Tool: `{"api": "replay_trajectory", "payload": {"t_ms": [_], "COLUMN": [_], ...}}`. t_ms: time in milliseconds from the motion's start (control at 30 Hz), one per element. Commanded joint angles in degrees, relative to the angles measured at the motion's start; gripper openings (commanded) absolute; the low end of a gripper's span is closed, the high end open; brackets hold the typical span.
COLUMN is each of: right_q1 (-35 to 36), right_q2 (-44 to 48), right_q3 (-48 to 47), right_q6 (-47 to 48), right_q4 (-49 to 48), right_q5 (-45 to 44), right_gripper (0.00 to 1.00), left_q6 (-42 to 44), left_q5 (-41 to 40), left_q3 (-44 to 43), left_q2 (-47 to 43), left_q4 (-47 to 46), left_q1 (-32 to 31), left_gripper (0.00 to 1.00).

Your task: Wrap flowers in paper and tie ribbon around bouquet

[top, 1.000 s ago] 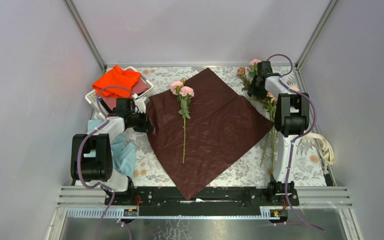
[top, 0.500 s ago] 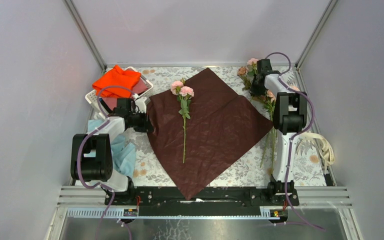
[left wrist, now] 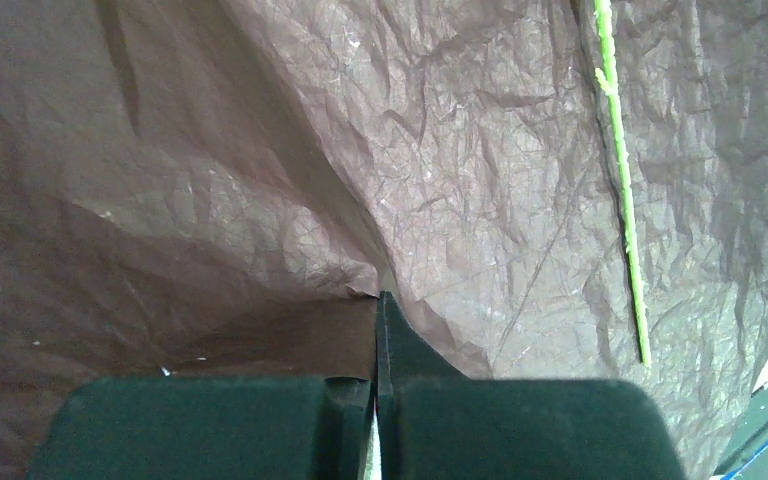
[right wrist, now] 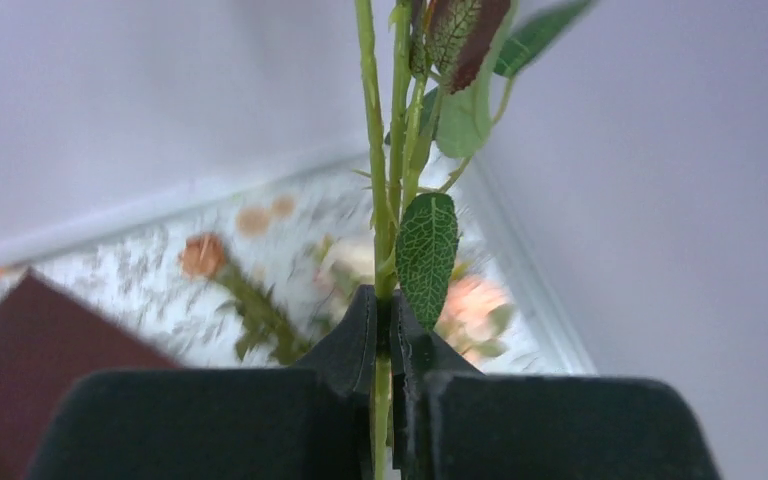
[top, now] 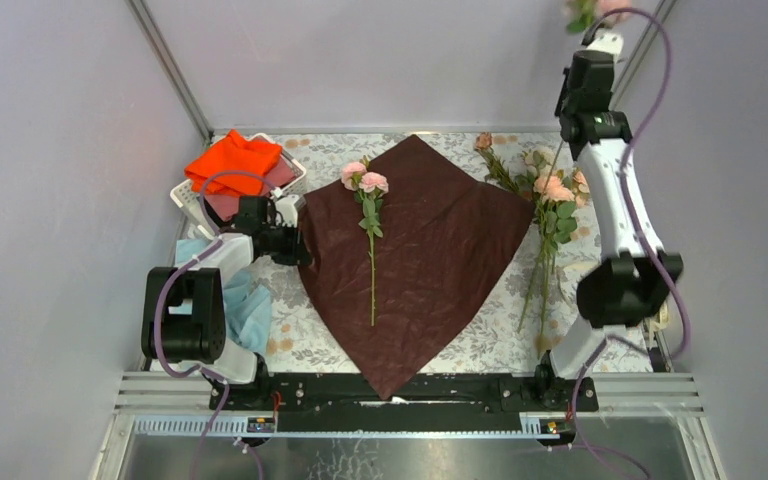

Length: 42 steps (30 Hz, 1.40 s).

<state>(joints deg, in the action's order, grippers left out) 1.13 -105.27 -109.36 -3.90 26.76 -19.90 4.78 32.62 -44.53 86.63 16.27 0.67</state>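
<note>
I'm loading flowers (top: 550, 190): right end effector (right wrist: 385, 330) clamps a stem (right wrist: 370, 150) right of the paper (top: 410, 250), left end effector (left wrist: 378, 320) pinches its edge; next, lay the stem on it.

The paper (top: 415, 255) was spread at the middle of the surface (top: 310, 345), and one flower (top: 370, 235) was laid along its left half. More flowers (top: 550, 200) were laid just right of it. A basket (top: 182, 195) was set at the far left, with a cloth (top: 232, 160) heaped in it. The left hand (top: 295, 243) was closed on the paper's left edge. The right hand (top: 600, 45), closed on a stem (right wrist: 365, 150), was held high above the far right corner.
</note>
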Motion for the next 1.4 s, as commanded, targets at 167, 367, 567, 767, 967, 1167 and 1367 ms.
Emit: {"api": "replay_trajectory", "payload": {"t_ms": [167,367,567,767,967,1167,1367], "right_q1": [25.1,30.4,35.6,37.2,35.9,18.1,9.5], "right_q2": [24.2,22.4,19.4,9.5,1.8,15.8,27.9], "right_q3": [17.7,3.4,28.0,33.4,27.0,35.0,53.6], "right_q6": [29.8,3.6,-19.1,-29.6,-24.0,-18.8,-19.3], "right_q4": [-34.4,-0.2,-16.1,-24.1,-12.7,-6.3,-2.9], "right_q5": [-31.4,-2.8,10.6,18.1,18.4,14.3,8.7], "right_gripper": [0.00,0.00,0.00,0.00,0.82,0.88,0.55], "left_q6": [0.0,-0.1,-0.1,-0.1,-0.1,1.2,5.4], "left_q5": [-0.3,-1.0,-1.5,-1.1,-1.6,-4.4,-14.8], "left_q3": [0.3,0.3,0.3,0.4,0.4,-2.8,-7.7], "left_q2": [-0.1,-0.2,-0.3,-0.5,-0.8,-3.3,-8.8], "left_q4": [-1.6,-1.5,-1.4,-1.2,-0.8,3.3,8.1], "left_q1": [-0.4,-0.4,-0.4,-0.4,-0.4,0.3,0.8], "left_gripper": [0.00,0.00,0.00,0.00,0.03,0.65,0.90]}}
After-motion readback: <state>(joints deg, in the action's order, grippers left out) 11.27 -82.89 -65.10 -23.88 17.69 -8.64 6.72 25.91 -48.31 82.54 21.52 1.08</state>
